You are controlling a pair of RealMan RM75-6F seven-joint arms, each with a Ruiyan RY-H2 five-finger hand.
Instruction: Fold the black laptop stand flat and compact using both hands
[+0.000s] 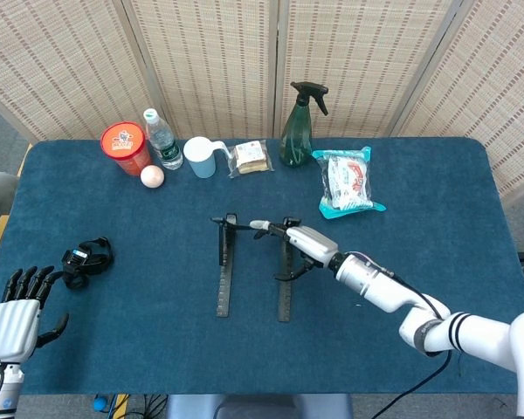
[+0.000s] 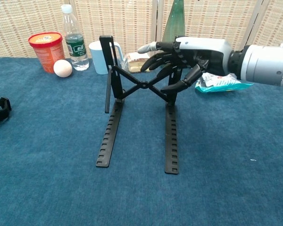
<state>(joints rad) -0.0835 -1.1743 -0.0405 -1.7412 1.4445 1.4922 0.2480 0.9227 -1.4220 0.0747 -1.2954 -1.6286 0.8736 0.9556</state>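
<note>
The black laptop stand (image 1: 224, 279) sits mid-table, two slotted rails on the cloth with a crossed brace between its raised uprights. In the chest view the stand (image 2: 108, 136) has both uprights standing steeply. My right hand (image 2: 193, 52) reaches in from the right and grips the top of the right upright, fingers curled over it and the thumb beneath. From the head view my right hand (image 1: 301, 240) lies over the stand's far right end. At the table's near left corner my left hand (image 1: 13, 316) hovers with fingers spread, holding nothing, far from the stand.
A black strap-like item (image 1: 87, 259) lies at the left. Along the back stand a red tub (image 1: 125, 147), a water bottle (image 1: 162, 138), an egg (image 1: 152, 176), a blue cup (image 1: 201, 157), a wrapped sandwich (image 1: 251, 157), a green spray bottle (image 1: 297, 127) and a snack packet (image 1: 348, 182).
</note>
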